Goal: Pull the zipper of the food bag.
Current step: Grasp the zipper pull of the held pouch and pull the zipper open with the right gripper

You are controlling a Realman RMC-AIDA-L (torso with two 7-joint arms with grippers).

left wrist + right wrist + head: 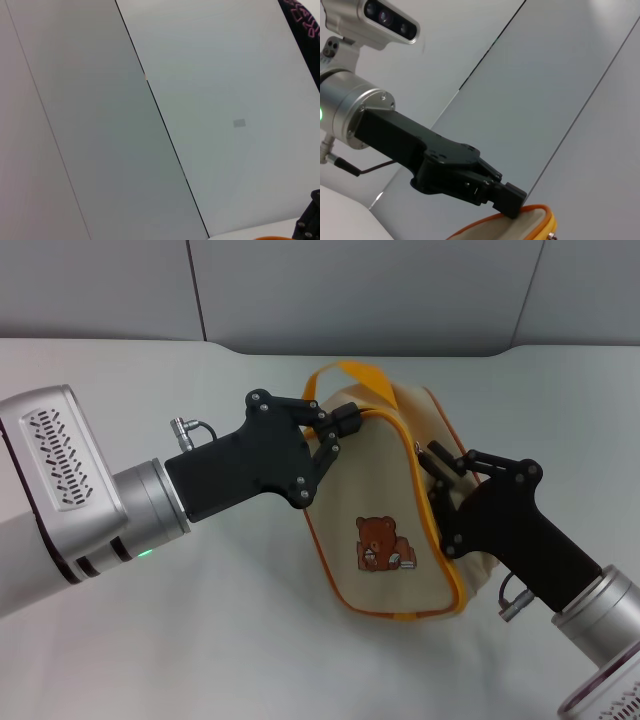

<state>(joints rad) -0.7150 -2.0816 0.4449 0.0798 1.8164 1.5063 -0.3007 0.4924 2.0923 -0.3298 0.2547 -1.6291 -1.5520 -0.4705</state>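
Observation:
The food bag (380, 480), beige with orange-yellow piping and a brown bear picture (383, 543), stands tilted on the white table. Its orange loop handle (360, 375) arches over the far end. My left gripper (343, 425) is shut on the bag's top edge beside the handle; it also shows in the right wrist view (512, 200) pinching that edge. My right gripper (436, 465) is at the bag's right upper edge, closing on the zipper on its orange-yellow track (405, 455). The small silver pull (551, 235) shows at the bottom of the right wrist view.
The white table (200, 620) spreads around the bag. Grey wall panels (350, 290) stand behind it. The left wrist view shows mostly wall (150, 125), with a sliver of orange bag edge (272, 238).

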